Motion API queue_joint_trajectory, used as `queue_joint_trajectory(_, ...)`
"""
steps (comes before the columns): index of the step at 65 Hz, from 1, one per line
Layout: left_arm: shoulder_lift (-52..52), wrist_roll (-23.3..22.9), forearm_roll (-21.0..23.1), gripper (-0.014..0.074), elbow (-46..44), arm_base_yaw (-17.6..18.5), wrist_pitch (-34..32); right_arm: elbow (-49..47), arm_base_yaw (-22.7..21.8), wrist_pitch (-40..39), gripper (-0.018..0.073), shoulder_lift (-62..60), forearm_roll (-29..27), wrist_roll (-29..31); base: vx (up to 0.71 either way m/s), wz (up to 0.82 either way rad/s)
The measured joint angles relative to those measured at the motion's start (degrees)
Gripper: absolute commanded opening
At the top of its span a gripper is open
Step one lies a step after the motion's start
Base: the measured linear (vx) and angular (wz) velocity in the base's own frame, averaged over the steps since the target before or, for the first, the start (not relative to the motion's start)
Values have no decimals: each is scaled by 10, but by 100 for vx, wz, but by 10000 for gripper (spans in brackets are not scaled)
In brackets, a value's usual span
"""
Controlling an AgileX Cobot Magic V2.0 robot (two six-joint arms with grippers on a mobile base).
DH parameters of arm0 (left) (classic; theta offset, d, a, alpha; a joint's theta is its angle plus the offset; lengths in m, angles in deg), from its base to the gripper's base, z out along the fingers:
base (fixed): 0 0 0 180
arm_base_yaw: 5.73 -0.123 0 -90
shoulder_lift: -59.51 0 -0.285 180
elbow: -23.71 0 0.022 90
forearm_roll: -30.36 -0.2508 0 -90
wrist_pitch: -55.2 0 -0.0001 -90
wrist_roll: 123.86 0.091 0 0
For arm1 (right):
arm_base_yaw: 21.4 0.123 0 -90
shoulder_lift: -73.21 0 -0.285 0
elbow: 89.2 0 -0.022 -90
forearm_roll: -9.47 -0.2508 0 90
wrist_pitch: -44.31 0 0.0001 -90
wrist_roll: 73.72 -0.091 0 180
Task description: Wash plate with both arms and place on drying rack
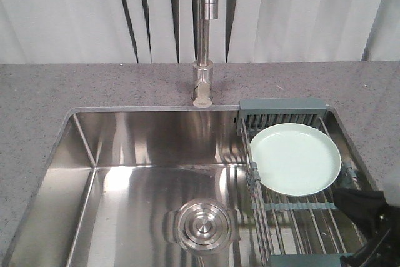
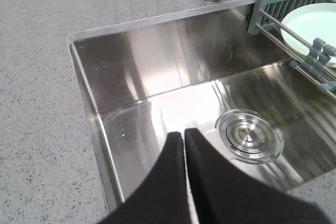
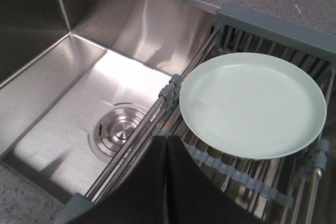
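Note:
The pale mint-green plate lies flat on the wire drying rack across the right side of the sink; it also shows in the right wrist view as the plate on the rack, and at the right edge of the left wrist view as the plate. My right gripper hovers shut over the rack's right side, just short of the plate, holding nothing; the right arm shows at the lower right. My left gripper is shut and empty above the sink floor, left of the drain.
The steel sink basin has a round drain in its floor. A chrome tap stands behind the sink. Grey speckled counter surrounds the basin. The rack's grey-green caddy sits at its far end.

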Motion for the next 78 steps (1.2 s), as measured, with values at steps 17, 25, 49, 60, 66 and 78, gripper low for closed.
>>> queue_joint_trajectory(17, 0, 0, 21, -6, -9, 0, -13, 38, 0, -15, -8, -69, -2, 1, 0, 0)
queue_joint_trajectory(25, -1, 0, 54, -6, -40, 0, -40, 39, 0, -4, -8, -81, -2, 1, 0, 0)
queue_joint_trajectory(49, -207, 24, 159, -6, -225, 0, -48, 39, 0, 28, -8, -83, 1, 9, 0, 0)
queue_joint_trajectory(60, -366, 93, 258, -6, -303, 0, -20, 39, 0, 29, -8, -83, 1, 10, 0, 0)
queue_joint_trajectory(66, -458, 141, 319, -6, -335, 0, 6, 39, 0, 29, -8, -83, 1, 10, 0, 0)
queue_joint_trajectory(78, -636, 228, 448, -6, -398, 3, 94, 39, 0, 29, -8, -83, 1, 10, 0, 0)
